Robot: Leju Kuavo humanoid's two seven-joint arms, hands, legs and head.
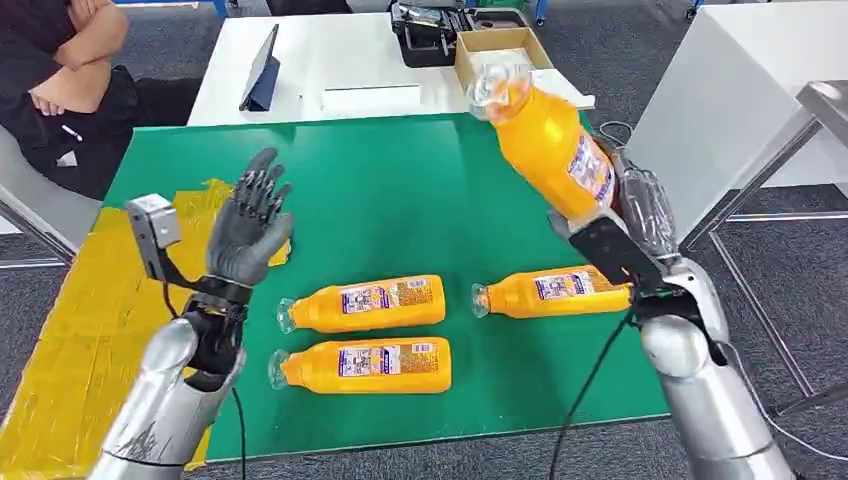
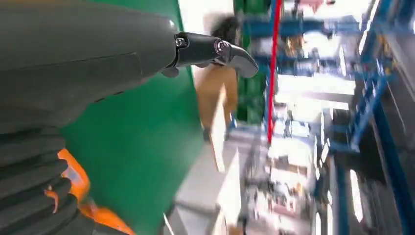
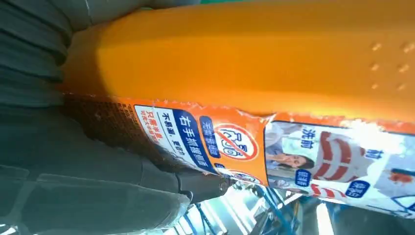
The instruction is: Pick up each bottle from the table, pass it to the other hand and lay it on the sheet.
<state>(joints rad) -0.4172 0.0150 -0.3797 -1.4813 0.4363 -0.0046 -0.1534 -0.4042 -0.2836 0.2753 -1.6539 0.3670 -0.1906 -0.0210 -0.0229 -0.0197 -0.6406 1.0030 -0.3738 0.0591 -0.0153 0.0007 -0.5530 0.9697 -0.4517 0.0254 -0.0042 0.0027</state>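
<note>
Right hand (image 1: 628, 235) grips raised bottle (image 1: 548, 145); its wrist view reads the label (image 3: 274, 156).

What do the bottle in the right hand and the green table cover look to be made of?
The held bottle looks like opaque, glossy plastic: its see-through cap shows above the orange body, and a printed film label wraps it, wrinkled in the right wrist view. The right hand grips its lower end. The green sheet looks like a matte mat, flat and without glare; whether rubber or felt, I cannot tell.
</note>
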